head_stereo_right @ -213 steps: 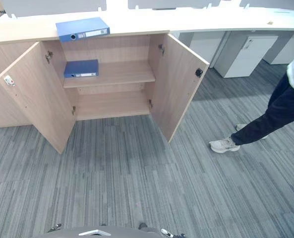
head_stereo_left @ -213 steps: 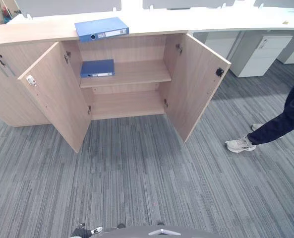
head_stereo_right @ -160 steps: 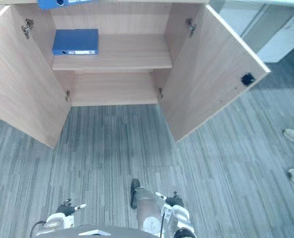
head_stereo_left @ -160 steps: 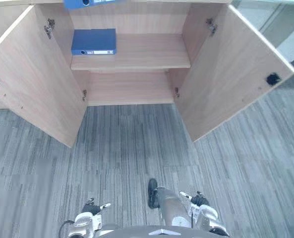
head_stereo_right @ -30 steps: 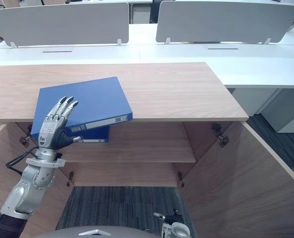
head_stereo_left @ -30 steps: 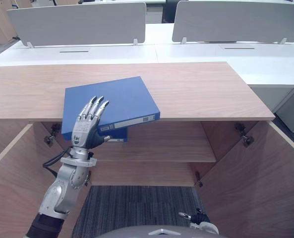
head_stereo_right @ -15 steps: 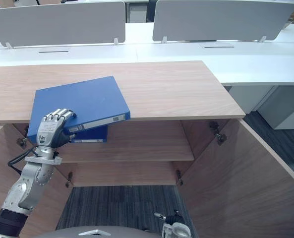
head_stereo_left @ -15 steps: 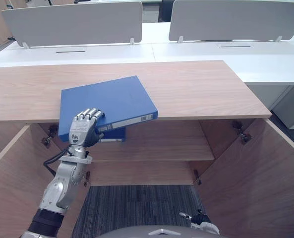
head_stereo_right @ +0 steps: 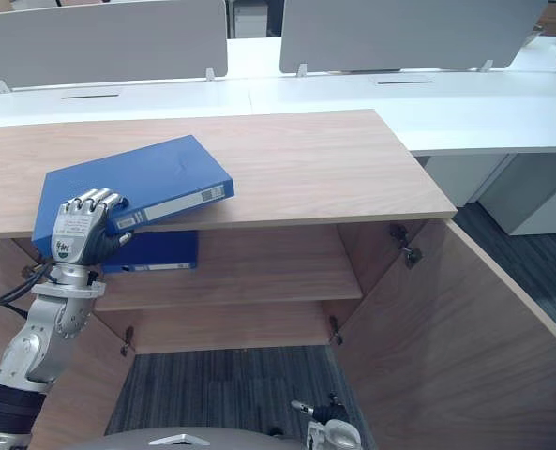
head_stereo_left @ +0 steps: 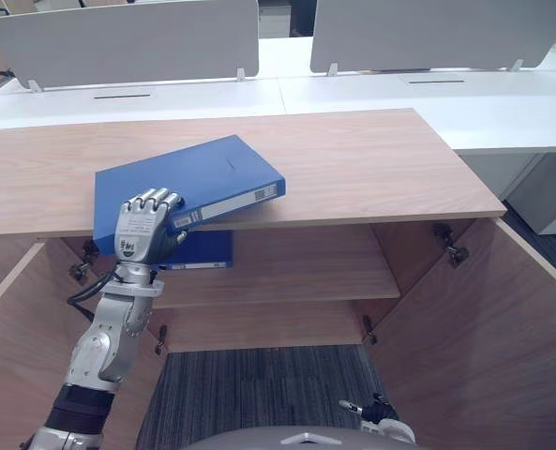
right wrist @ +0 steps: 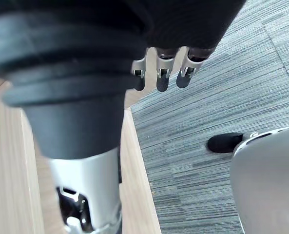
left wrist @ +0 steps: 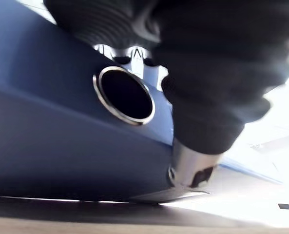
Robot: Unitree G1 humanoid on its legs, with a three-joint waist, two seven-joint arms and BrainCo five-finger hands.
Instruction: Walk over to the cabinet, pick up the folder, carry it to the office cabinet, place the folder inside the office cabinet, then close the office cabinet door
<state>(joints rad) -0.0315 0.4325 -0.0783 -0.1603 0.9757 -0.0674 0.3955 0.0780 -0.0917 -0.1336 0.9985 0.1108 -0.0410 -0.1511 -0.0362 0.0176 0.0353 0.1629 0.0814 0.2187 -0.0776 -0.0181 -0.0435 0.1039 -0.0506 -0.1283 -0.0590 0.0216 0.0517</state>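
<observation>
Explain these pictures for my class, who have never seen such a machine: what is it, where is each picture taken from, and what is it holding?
This is a two-legged humanoid robot whose arms end in metal hands. Two pictures come from cameras in its head, looking down; the other two come from cameras on its wrists, very close. It faces a wooden cabinet with both doors open. The fingers of its left hand are curled over the near edge of a blue folder on the cabinet's top; the left wrist view shows the folder's spine with its round hole. A second blue folder lies on the shelf inside. The right hand hangs low above the carpet, fingers relaxed, holding nothing.
</observation>
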